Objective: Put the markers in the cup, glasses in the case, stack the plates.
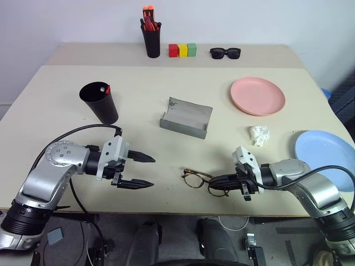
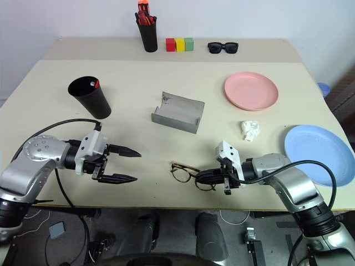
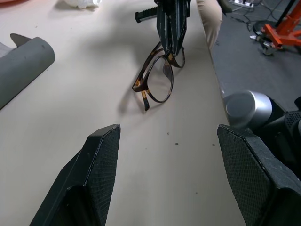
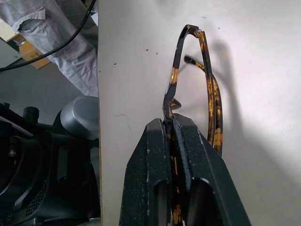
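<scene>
Gleaming tortoiseshell glasses (image 1: 201,179), thin-rimmed

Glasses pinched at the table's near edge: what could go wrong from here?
The right gripper is shut on the glasses by one thin part of the frame, so they could twist or slip when lifted. They lie near the table edge, so a slip may drop them off. The case stands close by, making for a short carry.

Two plates (image 1: 257,95), one glasses (image 1: 197,178), one case (image 1: 186,117), one cup (image 1: 99,101).
</scene>
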